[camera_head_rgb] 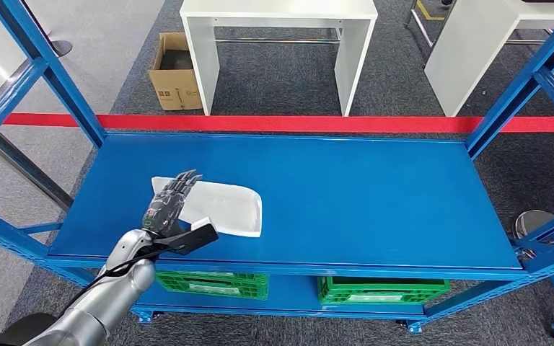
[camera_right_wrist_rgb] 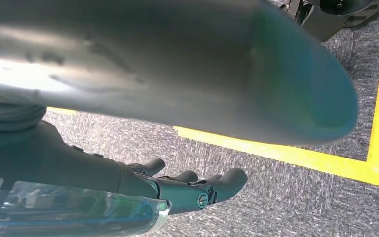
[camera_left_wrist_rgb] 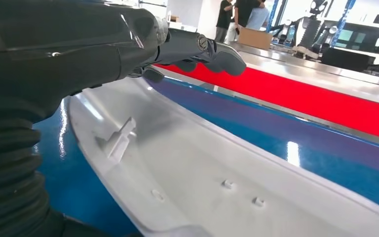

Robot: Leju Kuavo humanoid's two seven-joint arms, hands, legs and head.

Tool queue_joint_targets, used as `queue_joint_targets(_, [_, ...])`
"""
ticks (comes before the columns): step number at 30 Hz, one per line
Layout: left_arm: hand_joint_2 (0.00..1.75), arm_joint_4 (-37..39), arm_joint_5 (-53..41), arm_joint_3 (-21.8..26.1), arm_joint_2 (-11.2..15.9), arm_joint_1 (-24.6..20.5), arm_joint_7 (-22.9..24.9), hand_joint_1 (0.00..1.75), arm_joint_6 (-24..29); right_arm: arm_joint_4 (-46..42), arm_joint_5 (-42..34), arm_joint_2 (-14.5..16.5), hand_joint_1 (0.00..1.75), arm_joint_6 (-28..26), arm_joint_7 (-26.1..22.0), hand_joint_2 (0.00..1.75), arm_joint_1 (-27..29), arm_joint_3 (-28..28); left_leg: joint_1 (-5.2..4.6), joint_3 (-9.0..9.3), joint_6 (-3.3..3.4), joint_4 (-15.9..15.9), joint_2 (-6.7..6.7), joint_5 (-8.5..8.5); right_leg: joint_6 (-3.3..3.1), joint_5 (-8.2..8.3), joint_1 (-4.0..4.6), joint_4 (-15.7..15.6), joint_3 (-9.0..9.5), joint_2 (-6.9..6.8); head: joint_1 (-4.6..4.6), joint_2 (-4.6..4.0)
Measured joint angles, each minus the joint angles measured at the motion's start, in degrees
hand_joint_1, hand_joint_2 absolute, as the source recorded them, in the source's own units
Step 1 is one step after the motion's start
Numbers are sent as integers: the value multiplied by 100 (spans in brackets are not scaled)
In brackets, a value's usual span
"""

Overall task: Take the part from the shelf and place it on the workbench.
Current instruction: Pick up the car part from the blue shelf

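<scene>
left hand [camera_head_rgb: 167, 209]: stretched out flat over the near-left end of the white part, fingers [camera_left_wrist_rgb: 212, 49] long and close together, pointing toward 12 o'clock. the thumb juts out toward 3 o'clock below the part's near edge. it holds nothing. in the left wrist view the fingers hang just above the part's far rim, and i cannot tell whether they touch it.
left arm [camera_head_rgb: 104, 299]: silver, coming in from 7 o'clock.
part [camera_head_rgb: 220, 205]: a flat white plastic panel with rounded corners, lying on the shelf at about 9 o'clock of its middle. the left wrist view shows a raised rim, a small clip [camera_left_wrist_rgb: 118, 140] and a few studs on its face.
shelf [camera_head_rgb: 375, 202]: blue metal deck with blue posts at the corners. the part is well apart from the right half.
right hand [camera_right_wrist_rgb: 192, 190]: hangs beside the body over grey carpet with a yellow line [camera_right_wrist_rgb: 276, 153]. fingers loosely curled and a little apart, nothing in them.
farther out: two green crates [camera_head_rgb: 216, 283] on the lower deck at 6 o'clock, a red barrier belt [camera_head_rgb: 288, 123] behind the shelf, a white table [camera_head_rgb: 281, 43] at 12 o'clock, a cardboard box [camera_head_rgb: 175, 72] at 11 o'clock.
step in hand: reaching for the part; no grasp yet, by my reading.
next move: likely lower the fingers over the far rim, bring the thumb under the near edge, and close firmly before lifting, since a thin smooth panel could slide on the deck.
</scene>
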Motion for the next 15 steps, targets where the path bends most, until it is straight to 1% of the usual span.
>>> queue_joint_targets(1, [175,50,22,-26,0,-48,0,30,-19,0,1,3,0,0,-3,0,-3,0,0,0,0,0,0,0,0,0,0,0,-1,-1,0,0])
queue_joint_targets(3, [175,179,80,-82,0,-182,-16,117,-99,0,2,13,0,0,-6,0,-10,-1,0,0,0,0,-1,0,0,0,0,0,0,-2,0,-1])
queue_joint_targets(4, [175,254,113,-111,0,-257,-36,158,-141,0,2,19,0,0,-7,0,-13,-1,0,1,0,0,-1,0,0,0,0,0,1,-2,0,-1])
queue_joint_targets(5, [175,328,139,-140,-1,-325,-61,175,-177,0,1,24,0,0,-7,0,-16,-1,0,2,0,0,0,1,0,0,0,0,2,-1,0,-1])
queue_joint_targets(9, [175,539,179,-244,-1,-490,-132,175,-222,0,-6,40,0,0,-7,0,-23,-1,0,3,0,0,0,1,0,1,0,1,8,-1,1,-1])
queue_joint_targets(15, [175,582,181,-338,3,-509,-75,175,-238,0,-7,65,0,0,-16,0,-38,-1,0,2,-1,0,0,1,1,0,0,1,10,-1,-1,-1])
